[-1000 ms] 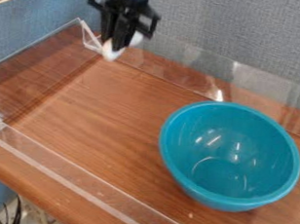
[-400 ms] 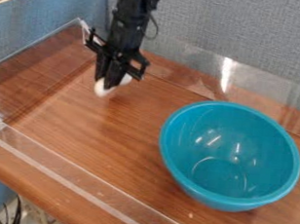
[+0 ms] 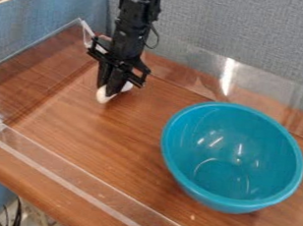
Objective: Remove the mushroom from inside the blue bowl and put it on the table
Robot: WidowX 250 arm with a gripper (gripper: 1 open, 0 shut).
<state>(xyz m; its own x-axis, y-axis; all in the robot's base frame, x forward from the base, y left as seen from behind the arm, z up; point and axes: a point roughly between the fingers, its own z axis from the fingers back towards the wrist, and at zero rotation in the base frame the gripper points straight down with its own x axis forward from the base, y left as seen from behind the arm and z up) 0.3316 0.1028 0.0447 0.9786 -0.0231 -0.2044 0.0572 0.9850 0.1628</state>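
Observation:
My gripper (image 3: 113,90) hangs low over the back left of the table (image 3: 87,130), well left of the blue bowl (image 3: 233,156). It is shut on the mushroom (image 3: 109,94), whose cream-white stem shows just below the black fingers, close to or touching the wood. More of the whitish mushroom shows beside the fingers. The teal-blue bowl sits at the right front with nothing visible inside it.
Low clear acrylic walls (image 3: 41,52) edge the tabletop. A blue panel (image 3: 43,23) stands behind the left wall and a grey backdrop (image 3: 240,28) behind the back wall.
The gripper has come down and slightly forward with the mushroom, from near the back wall height to just above the tabletop. The bowl has not moved.

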